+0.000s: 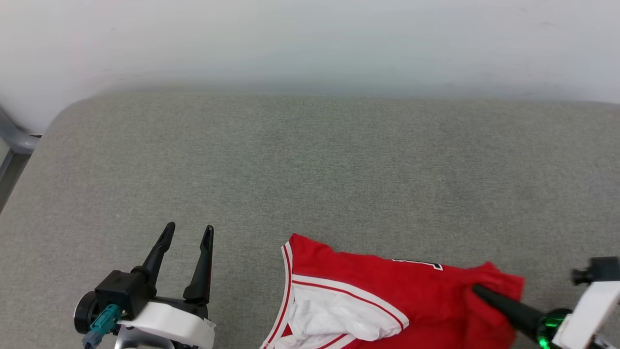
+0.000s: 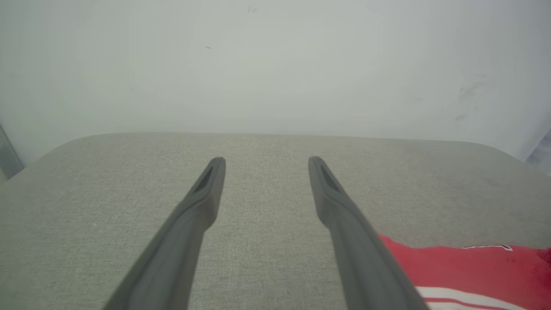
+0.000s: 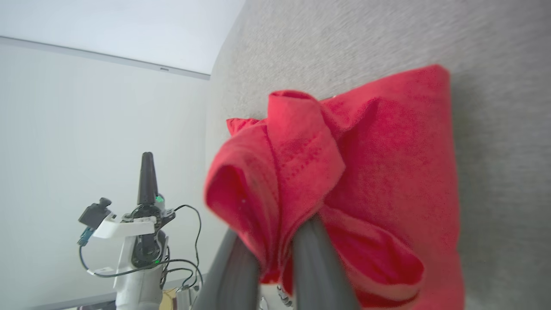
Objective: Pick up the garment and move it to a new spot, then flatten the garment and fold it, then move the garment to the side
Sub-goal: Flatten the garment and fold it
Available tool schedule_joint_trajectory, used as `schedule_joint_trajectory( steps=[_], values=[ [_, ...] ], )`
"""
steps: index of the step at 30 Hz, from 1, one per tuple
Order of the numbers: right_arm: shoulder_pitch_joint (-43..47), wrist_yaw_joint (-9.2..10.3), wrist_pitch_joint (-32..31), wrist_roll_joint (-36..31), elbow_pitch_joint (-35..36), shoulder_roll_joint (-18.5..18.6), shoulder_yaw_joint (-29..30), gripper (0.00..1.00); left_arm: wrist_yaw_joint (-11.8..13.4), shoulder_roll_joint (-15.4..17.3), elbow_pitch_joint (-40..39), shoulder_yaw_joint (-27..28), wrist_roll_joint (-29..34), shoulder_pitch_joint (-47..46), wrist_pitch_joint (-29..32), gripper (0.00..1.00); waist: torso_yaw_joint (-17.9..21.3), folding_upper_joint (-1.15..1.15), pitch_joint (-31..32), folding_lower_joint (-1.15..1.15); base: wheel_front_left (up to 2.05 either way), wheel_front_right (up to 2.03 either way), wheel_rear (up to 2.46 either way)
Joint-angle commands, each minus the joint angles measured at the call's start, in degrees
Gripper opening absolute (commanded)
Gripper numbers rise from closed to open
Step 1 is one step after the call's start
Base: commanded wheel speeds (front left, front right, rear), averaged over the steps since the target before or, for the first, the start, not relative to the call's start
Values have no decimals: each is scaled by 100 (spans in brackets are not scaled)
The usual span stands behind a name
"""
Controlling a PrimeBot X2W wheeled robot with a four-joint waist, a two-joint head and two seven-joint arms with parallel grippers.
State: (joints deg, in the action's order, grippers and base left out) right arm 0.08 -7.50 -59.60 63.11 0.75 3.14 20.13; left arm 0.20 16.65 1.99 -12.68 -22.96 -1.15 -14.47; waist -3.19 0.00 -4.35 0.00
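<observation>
The red garment (image 1: 368, 286) lies bunched at the near edge of the grey padded surface, with a white, red-striped trim (image 1: 334, 310) facing up. My right gripper (image 1: 477, 290) comes in from the lower right and is shut on a fold of the garment's right side. In the right wrist view the red cloth (image 3: 387, 172) is pinched between the two fingers (image 3: 318, 267) and bulges over them. My left gripper (image 1: 187, 231) stands open to the left of the garment, apart from it, with nothing between its fingers. The left wrist view shows those open fingers (image 2: 340, 202) and the garment's corner (image 2: 465, 267).
The grey fabric surface (image 1: 310, 165) stretches wide behind and to the left of the garment, ending at a pale wall (image 1: 310, 39). Its rounded far left corner (image 1: 72, 109) borders a grey frame piece (image 1: 14, 138).
</observation>
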Motion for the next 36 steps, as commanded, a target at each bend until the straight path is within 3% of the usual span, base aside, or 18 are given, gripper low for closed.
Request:
schedule_joint_trajectory(
  steps=[1,6,13,17,23,24,25,27,29,36],
  values=[
    [47,3,14,350,-66,-37,-187,0,-8,-8,12,-20,-10,-46,5,100,-46,0,16,0,0,0,0],
    [67,3,341,1614,-290,-32,-1233,0,-21,-10,10,-60,-26,-134,11,100,-138,0,-11,0,0,0,0],
    [-312,3,1130,2247,-545,-31,-2642,0,-72,-2,2,-91,-52,-294,20,100,-305,0,-176,0,0,0,0],
    [-636,3,1669,2229,-823,-29,-3320,0,-121,-47,67,-123,-79,-388,-3,100,-413,0,-299,0,0,0,0],
    [-1016,2,2405,1575,-1395,-27,-3901,0,-154,-96,137,-130,-91,-484,-35,100,-511,0,-455,0,0,0,0],
    [-1051,2,2510,1446,-1452,-32,-3984,15,-163,-102,153,-125,-84,-495,-32,100,-517,0,-476,0,0,0,0],
    [-1069,3,2606,1418,-1517,-29,-4045,37,-176,-107,167,-122,-81,-510,-37,100,-521,0,-497,0,0,0,0],
    [-1100,2,2726,1431,-1563,-29,-4177,42,-179,-129,189,-124,-67,-519,-42,100,-521,0,-529,0,0,0,0],
    [-1144,2,2817,1461,-1581,-28,-4260,100,-188,-132,217,-112,-58,-521,-48,100,-509,0,-555,0,0,0,0],
    [-1214,2,3236,1310,-1160,171,-4487,100,-220,-135,290,-85,-46,-520,-68,100,-398,0,-509,0,0,0,0]
  ],
)
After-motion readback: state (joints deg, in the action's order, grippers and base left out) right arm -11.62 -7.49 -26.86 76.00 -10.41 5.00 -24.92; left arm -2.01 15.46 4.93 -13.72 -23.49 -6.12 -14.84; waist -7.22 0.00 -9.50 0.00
